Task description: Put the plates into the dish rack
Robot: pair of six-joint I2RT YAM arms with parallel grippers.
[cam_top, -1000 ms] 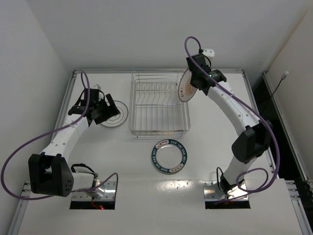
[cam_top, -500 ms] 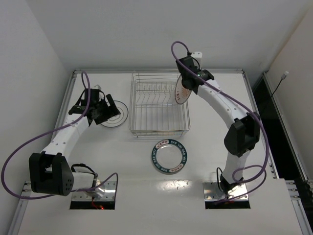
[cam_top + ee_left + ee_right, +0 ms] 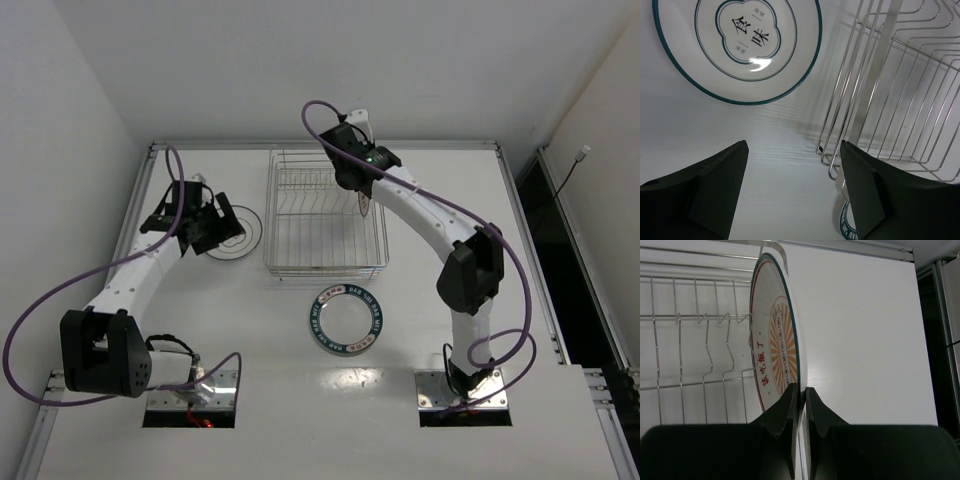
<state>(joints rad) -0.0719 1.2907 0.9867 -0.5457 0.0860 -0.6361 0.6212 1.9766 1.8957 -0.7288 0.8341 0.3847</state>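
Observation:
My right gripper point(image 3: 357, 184) is shut on the rim of the white plate with the orange-red pattern point(image 3: 363, 202). It holds the plate on edge over the right side of the silver wire dish rack point(image 3: 325, 262). In the right wrist view the plate point(image 3: 778, 340) stands upright between the shut fingers point(image 3: 801, 390), with the rack's prongs point(image 3: 705, 347) to its left. My left gripper point(image 3: 214, 226) is open and empty beside the white plate with thin dark rings point(image 3: 241, 236), which lies flat left of the rack point(image 3: 745, 45). The teal-rimmed plate point(image 3: 346, 320) lies flat in front of the rack.
The rack's wire corner point(image 3: 875, 100) is close to the right of my left gripper point(image 3: 792, 146). White walls enclose the table on the left, back and right. A raised rail point(image 3: 320, 146) runs along the table's far edge.
My right arm has swung left with the orange-red plate, from beyond the rack's right edge to over the rack's right part. The left arm has not moved.

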